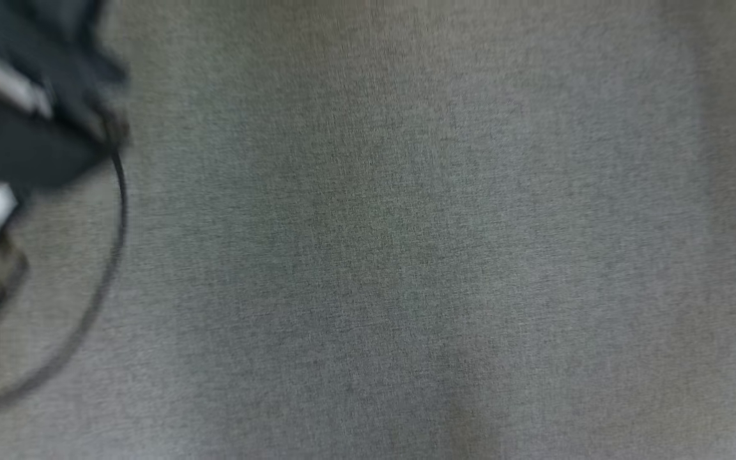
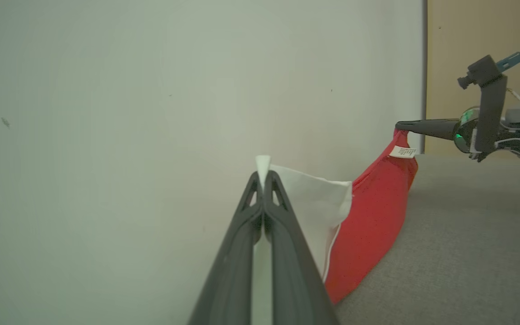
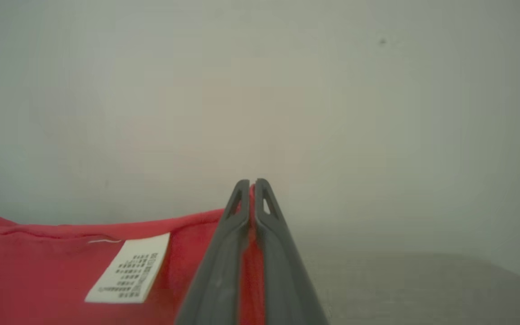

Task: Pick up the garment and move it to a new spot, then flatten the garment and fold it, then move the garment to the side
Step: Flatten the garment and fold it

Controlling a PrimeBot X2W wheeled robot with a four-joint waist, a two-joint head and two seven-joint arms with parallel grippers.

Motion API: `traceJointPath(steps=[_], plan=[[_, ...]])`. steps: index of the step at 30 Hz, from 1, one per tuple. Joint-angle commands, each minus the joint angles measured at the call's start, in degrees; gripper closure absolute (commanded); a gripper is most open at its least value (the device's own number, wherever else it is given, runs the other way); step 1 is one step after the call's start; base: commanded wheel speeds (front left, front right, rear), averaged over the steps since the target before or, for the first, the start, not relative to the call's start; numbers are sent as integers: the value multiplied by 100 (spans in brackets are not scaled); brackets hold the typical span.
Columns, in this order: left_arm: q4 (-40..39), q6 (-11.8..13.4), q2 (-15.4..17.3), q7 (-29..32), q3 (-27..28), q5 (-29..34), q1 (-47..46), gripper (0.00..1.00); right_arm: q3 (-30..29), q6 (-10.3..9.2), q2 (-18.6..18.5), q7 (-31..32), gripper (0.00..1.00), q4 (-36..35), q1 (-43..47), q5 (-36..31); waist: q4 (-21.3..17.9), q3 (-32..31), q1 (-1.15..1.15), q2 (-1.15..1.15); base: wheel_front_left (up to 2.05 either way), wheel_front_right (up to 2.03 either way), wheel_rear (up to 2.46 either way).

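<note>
L end effector [image 2: 263, 177] & R end effector [image 3: 252, 187] each clamped on garment [image 2: 373, 216] stretched btwn them

The head view is heavily motion-blurred only at left; the grey cloth surface [image 1: 406, 255] shows its fine weave, and the dark shapes [image 1: 16, 128] at upper left are too smeared to name. The left wrist view is crisp, with soft, even light on the pale wall [image 2: 106, 135] and the red garment [image 2: 373, 216]; the right wrist view is hazier, lower in contrast; the label [image 3: 129, 268] print is blurred, and a faint pink tint on the wall is perhaps bounce from the garment.
</note>
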Motion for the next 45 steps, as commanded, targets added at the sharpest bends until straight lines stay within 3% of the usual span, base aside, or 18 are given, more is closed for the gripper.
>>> traceJointPath(steps=[1,7,8,9,11,25,30,37,45], plan=[[-192,-2,88,-6,110,-199,624,100,-54,0,-89,-6,100,-287,529,45,131,-612,0,-2,0,0,0],[-614,-3,215,-7,379,-575,2675,100,-346,0,-233,-6,100,-990,2077,120,75,-1377,0,-2,0,0,0],[-614,-3,215,-7,379,-575,2675,100,-346,0,-233,-6,100,-990,2077,120,75,-1377,0,-2,0,0,0],[-691,42,194,-7,468,-678,3355,100,-442,0,-180,-5,100,-1111,2596,100,59,-1624,0,-2,0,0,0],[-713,54,173,-7,480,-741,3672,100,-478,0,-181,-5,100,-1149,2839,91,59,-1743,0,-2,0,0,0],[-1060,530,-445,-7,735,-961,6579,100,-1044,-3,-244,-7,100,-1456,5466,-149,70,-2879,0,-2,0,0,0],[-1284,665,-588,-7,814,-995,7247,100,-1256,-3,-305,-7,100,-1575,6140,-322,102,-3082,0,-2,0,0,0],[-1836,692,-372,131,789,-1102,7776,100,-1484,-3,-416,-4,100,-2039,6844,-355,162,-3169,0,-2,0,0,0],[-1412,623,-524,335,726,-1222,7130,100,-1399,-3,-175,532,100,-1902,6459,-510,130,-3004,0,-2,0,0,0]])
